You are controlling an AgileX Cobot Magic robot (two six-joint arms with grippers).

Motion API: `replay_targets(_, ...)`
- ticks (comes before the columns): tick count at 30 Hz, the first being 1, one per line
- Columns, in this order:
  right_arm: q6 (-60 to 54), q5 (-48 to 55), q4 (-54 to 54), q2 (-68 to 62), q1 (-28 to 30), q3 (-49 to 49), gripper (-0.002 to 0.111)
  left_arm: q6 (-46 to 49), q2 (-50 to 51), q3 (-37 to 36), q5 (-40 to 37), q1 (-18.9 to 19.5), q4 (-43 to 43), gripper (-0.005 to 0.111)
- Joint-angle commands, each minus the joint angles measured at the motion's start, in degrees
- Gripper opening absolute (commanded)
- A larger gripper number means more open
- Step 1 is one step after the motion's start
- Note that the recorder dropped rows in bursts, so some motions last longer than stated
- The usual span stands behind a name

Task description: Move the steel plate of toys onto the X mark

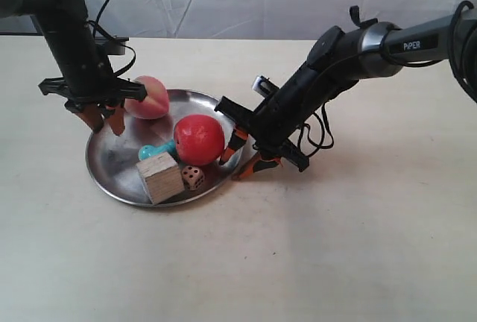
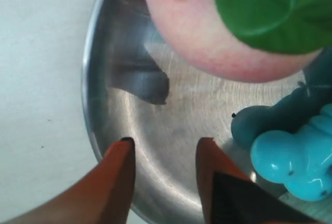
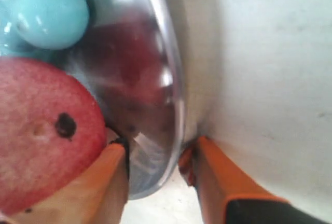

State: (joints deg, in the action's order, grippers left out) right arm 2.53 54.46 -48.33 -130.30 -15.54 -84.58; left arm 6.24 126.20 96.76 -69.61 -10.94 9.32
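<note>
Plate (image 1: pixel 112 164) on the counter (image 1: pixel 358 247), nearer the far edge and the left edge in the exterior view. In it: peach (image 1: pixel 149 98), apple (image 1: pixel 198 139), blue bone (image 1: pixel 151 150), wood cube (image 1: pixel 159 177), die (image 1: pixel 193 178). Left gripper (image 2: pixel 165 142) spread open over the rim (image 2: pixel 91 115) next to the peach, gripping nothing. Right gripper (image 3: pixel 155 143) spread open too, rim between its fingers (image 3: pixel 218 182), one finger inside by the apple, the other outside on the counter side.
</note>
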Motion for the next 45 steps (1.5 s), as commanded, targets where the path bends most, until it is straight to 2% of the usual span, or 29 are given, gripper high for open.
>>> replay_targets(1, 1.00, -0.34, 8.01, -0.61, 0.24, 0.83, 0.042, -0.36, -0.26, 0.17, -0.35, 0.15, -0.22, 0.039)
replay_targets(13, 2.50, 2.27, 13.67, 0.95, 0.24, 0.83, 0.042, -1.29, -5.30, 0.17, -0.35, 1.22, -1.81, 0.039)
replay_targets(21, 8.19, 2.82, 26.81, 5.47, 0.24, 0.83, 0.042, -1.82, -8.10, 0.17, -0.35, 1.31, -3.34, 0.039)
replay_targets(25, 8.40, 2.82, 29.01, 8.03, 0.24, 0.83, 0.042, -1.82, -9.69, 0.17, -0.35, 1.44, -3.34, 0.038)
replay_targets(29, 4.60, 2.21, 29.62, 13.45, 0.24, 0.83, 0.041, -0.61, -13.01, 0.02, -0.35, 1.44, -2.38, 0.029)
replay_targets(31, 0.50, 2.67, 31.09, 17.79, 0.11, 0.94, 0.033, 1.79, -15.83, -1.25, -0.35, 1.44, 0.11, 0.019)
replay_targets(34, -1.85, 2.78, 32.54, 25.98, 0.11, 2.26, 0.009, 6.07, -22.47, -5.73, -0.01, 1.44, 5.87, 0.000)
replay_targets(35, -1.99, 2.25, 32.92, 29.07, 0.11, 3.07, 0.000, 7.54, -25.24, -7.87, 2.12, 1.44, 7.65, 0.000)
replay_targets(45, -2.11, -4.99, 33.37, 59.16, 0.11, 16.34, 0.000, 17.39, -59.28, -34.87, 26.39, 1.07, 15.40, 0.000)
